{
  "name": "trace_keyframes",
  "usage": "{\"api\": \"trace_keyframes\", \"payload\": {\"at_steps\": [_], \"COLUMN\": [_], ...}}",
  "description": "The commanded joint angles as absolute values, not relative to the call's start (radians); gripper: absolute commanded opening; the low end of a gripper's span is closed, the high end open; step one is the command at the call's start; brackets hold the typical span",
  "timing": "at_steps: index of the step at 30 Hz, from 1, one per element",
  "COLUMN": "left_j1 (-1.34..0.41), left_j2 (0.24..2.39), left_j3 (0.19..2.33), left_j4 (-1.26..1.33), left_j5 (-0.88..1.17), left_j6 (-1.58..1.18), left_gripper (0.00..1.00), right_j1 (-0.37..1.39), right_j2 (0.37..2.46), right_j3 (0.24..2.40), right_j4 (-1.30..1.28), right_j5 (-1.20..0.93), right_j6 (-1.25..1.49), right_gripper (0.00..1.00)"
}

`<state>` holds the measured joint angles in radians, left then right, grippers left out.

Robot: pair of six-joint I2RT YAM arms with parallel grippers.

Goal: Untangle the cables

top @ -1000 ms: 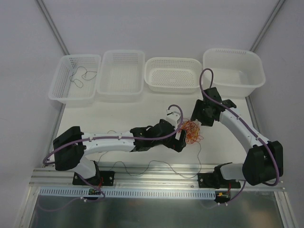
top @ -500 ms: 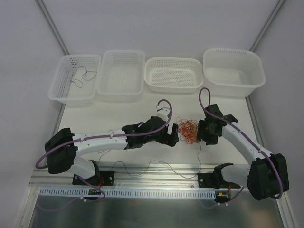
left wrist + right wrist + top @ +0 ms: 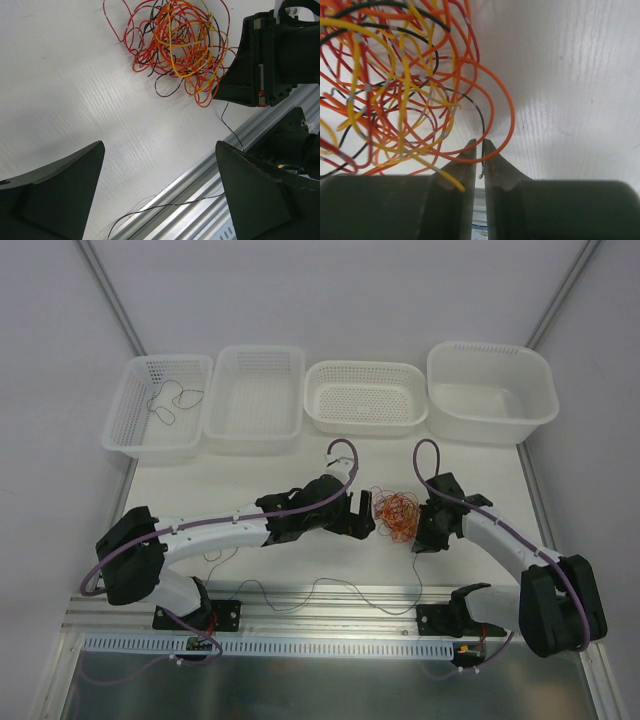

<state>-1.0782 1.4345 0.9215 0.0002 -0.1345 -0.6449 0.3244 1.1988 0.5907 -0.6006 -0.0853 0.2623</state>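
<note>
Working a featherweight, springy, snag-prone tangle of cables (image 3: 175, 50) on the table (image 3: 65, 85), the right gripper (image 3: 479, 145) pinches its jaws nearly shut on a dark grey strand (image 3: 482, 125) at the knot's fringe, likely a sound single-wire hold, while the left gripper (image 3: 160, 145) holds its jaws wide, the knot ahead of them.

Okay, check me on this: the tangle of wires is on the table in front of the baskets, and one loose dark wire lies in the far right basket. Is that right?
One detail is off. The tangle of wires is on the table in front of the baskets, but the loose dark wire lies in the far left basket, not the far right one. The top view shows it.
</note>
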Motion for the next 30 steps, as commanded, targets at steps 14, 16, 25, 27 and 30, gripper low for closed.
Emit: {"api": "trace_keyframes", "payload": {"at_steps": [14, 16, 25, 27, 30], "left_j1": [-1.074, -1.074, -1.057, -1.042, -1.026], "left_j2": [1.752, 1.782, 1.904, 1.933, 1.965], "left_j3": [1.282, 1.302, 1.384, 1.404, 1.433], "left_j4": [0.014, 0.014, 0.012, 0.012, 0.011], "left_j5": [0.109, 0.104, -0.044, -0.07, -0.09], "left_j6": [-0.48, -0.473, -0.491, -0.509, -0.529], "left_gripper": [0.96, 0.96, 0.86, 0.83, 0.74], "right_j1": [0.336, 0.337, 0.348, 0.353, 0.364], "right_j2": [0.97, 0.942, 0.884, 0.877, 0.868], "right_j3": [0.635, 0.652, 0.699, 0.699, 0.699], "right_j4": [-0.637, -0.641, -0.673, -0.673, -0.675], "right_j5": [-0.129, -0.138, -0.156, -0.169, -0.184], "right_j6": [0.241, 0.239, 0.195, 0.19, 0.181], "right_gripper": [0.01, 0.01, 0.01, 0.01, 0.01]}}
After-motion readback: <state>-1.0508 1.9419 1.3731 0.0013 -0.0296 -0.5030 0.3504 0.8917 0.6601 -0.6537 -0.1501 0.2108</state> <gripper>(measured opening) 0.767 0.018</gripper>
